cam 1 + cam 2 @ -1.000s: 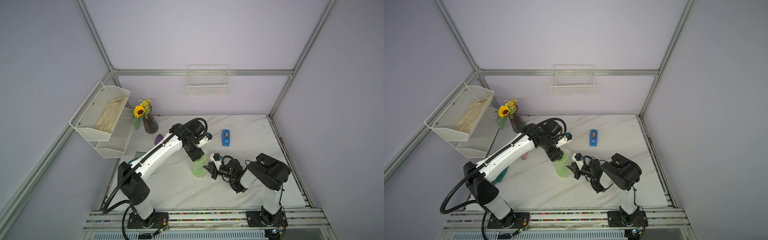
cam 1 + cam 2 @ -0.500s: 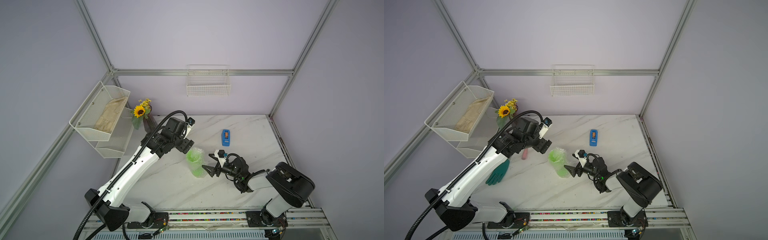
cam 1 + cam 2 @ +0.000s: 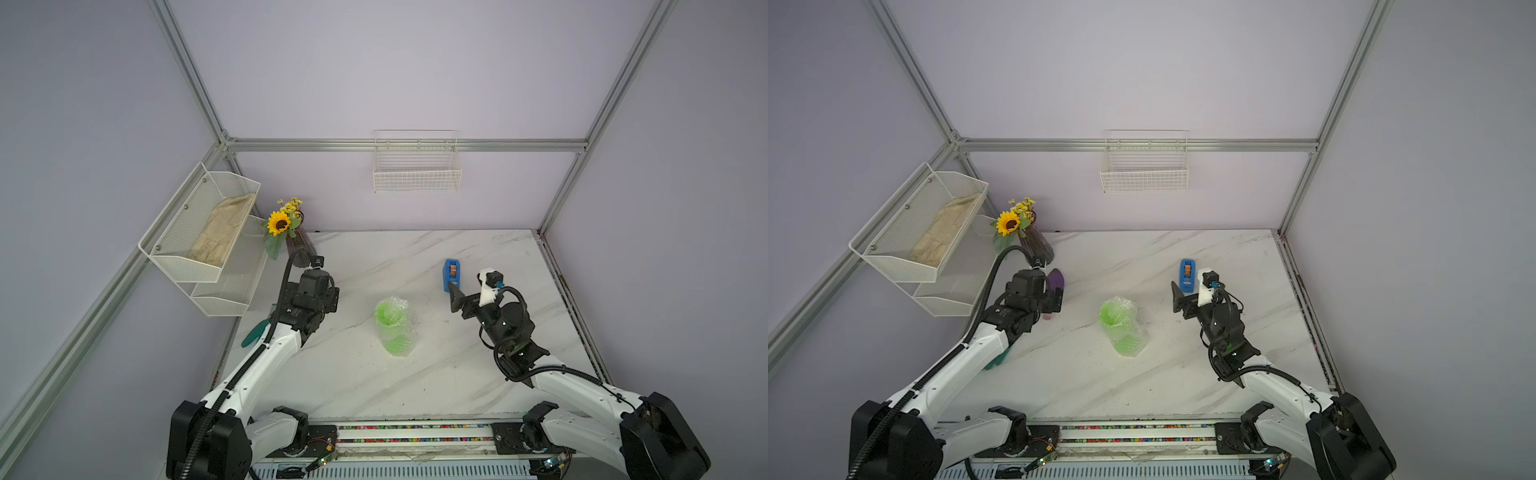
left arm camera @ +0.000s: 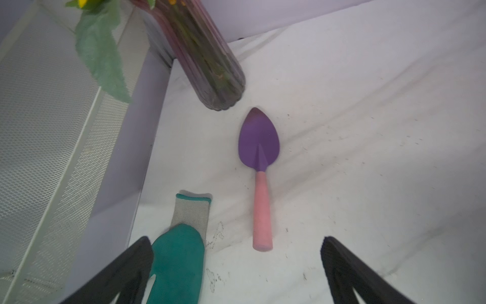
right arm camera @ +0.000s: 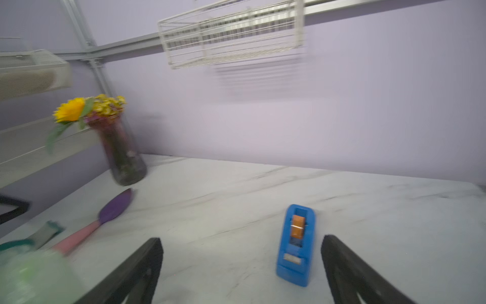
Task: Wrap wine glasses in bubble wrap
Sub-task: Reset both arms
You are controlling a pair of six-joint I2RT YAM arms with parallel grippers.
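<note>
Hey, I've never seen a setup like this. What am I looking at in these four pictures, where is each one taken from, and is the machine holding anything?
These are two white-and-black robot arms mounted at the near edge of a white marble table. Two pictures look down from overhead, side by side, and both show the whole scene. The other two come from a small camera on each arm's wrist, looking forward past that arm's grasping tool.

In the middle of the table is a lime-green plastic goblet inside a clear bubble wrap sheet. A blue tape dispenser sits in front of the right tool. In front of the left tool lie a purple trowel with a pink handle and a teal glove, near a dark ribbed vase of flowers.

Both tools are open and hold nothing.
</note>
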